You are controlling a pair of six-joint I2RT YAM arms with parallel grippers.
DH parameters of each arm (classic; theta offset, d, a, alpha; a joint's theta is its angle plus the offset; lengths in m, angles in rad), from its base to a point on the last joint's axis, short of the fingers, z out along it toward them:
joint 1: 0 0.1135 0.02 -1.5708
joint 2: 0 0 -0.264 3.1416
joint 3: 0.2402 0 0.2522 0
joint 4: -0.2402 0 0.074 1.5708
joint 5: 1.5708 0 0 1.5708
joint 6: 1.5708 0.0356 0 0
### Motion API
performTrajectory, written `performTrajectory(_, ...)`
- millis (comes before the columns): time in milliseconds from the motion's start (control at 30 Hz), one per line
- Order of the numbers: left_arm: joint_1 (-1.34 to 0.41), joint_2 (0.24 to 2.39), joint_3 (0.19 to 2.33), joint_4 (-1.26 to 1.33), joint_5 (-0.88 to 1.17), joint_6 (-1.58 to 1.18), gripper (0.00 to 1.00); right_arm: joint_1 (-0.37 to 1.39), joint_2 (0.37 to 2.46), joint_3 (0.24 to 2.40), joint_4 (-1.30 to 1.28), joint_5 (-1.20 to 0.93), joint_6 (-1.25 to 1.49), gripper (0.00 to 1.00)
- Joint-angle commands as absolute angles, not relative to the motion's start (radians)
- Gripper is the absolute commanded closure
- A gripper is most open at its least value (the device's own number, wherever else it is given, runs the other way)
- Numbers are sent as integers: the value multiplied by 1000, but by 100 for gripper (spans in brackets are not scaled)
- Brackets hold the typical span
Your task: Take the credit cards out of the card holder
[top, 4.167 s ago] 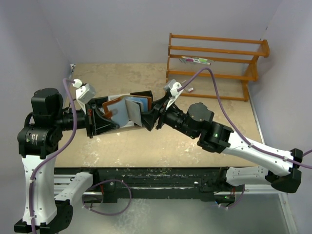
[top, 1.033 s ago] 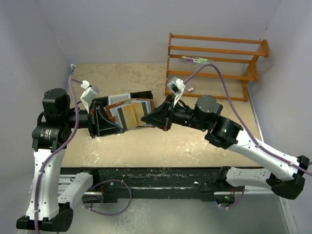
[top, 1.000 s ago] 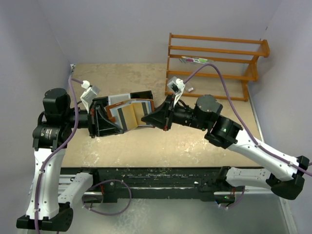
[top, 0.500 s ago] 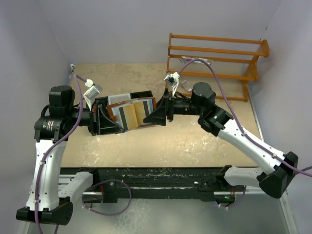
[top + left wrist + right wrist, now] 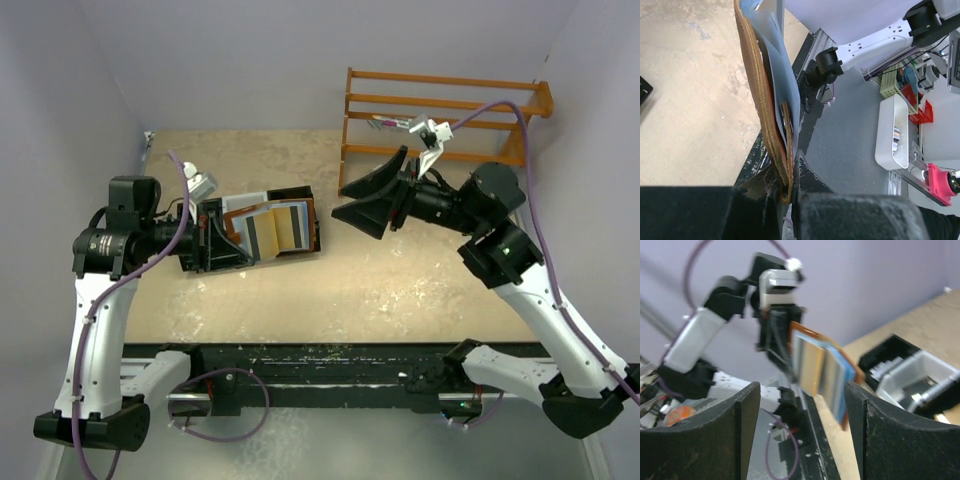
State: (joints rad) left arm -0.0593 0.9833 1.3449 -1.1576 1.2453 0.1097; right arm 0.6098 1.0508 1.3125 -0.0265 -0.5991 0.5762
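My left gripper point(image 5: 222, 238) is shut on the edge of the brown leather card holder point(image 5: 237, 222) and holds it open above the table. The credit cards point(image 5: 272, 230), tan, striped and light blue, fan out of it to the right. In the left wrist view the holder's leather edge point(image 5: 771, 145) and blue-grey lining point(image 5: 777, 75) stand clamped between my fingers point(image 5: 805, 200). My right gripper point(image 5: 347, 200) is open and empty, raised to the right of the cards and apart from them. The right wrist view shows the holder with its cards point(image 5: 822, 371) between the open fingers point(image 5: 747, 425), farther off.
A black-and-white compartment tray point(image 5: 302, 198) lies on the table just behind the holder; it also shows in the right wrist view point(image 5: 912, 372). An orange wooden rack point(image 5: 440, 130) stands at the back right, close behind the right arm.
My right gripper has drawn back from the cards, to the right and upward, and is open with nothing in it. The left gripper still holds the holder, shifted slightly.
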Motion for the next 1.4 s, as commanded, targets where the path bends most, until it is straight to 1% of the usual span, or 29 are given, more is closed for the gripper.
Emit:
performTrajectory(0, -50, 991, 1379, -1145, 1236, 132, 100, 675, 1084, 1273, 200, -753, 692, 31)
performTrajectory(33, -49, 996, 1380, -1145, 1237, 129, 100, 695, 1094, 1258, 254, -766, 715, 32)
performTrajectory(167, -46, 1002, 1386, -1152, 1271, 138, 100, 759, 1150, 1246, 296, -776, 736, 33)
performTrajectory(433, -46, 1018, 1401, -1204, 1468, 179, 100, 775, 1245, 1194, 393, -794, 784, 34)
performTrajectory(633, -46, 1023, 1412, -1219, 1519, 192, 100, 805, 1291, 1194, 482, -803, 839, 43)
performTrajectory(833, -46, 1025, 1418, -1234, 1516, 205, 100, 827, 1322, 1178, 593, -822, 910, 54)
performTrajectory(900, -46, 1025, 1425, -1245, 1514, 212, 100, 830, 1325, 1172, 613, -822, 924, 62)
performTrajectory(1000, -46, 1026, 1436, -1266, 1521, 229, 100, 830, 1322, 1165, 629, -825, 936, 81)
performTrajectory(1067, -46, 1024, 1440, -1271, 1528, 233, 99, 830, 1314, 1160, 632, -825, 936, 91)
performTrajectory(1100, -46, 1023, 1440, -1272, 1528, 234, 99, 830, 1309, 1158, 626, -827, 936, 93)
performTrajectory(1200, -46, 1019, 1443, -1276, 1568, 236, 99, 830, 1299, 1148, 610, -850, 944, 96)
performTrajectory(1367, -46, 1015, 1440, -1281, 1605, 237, 99, 830, 1293, 1137, 657, -872, 986, 100)
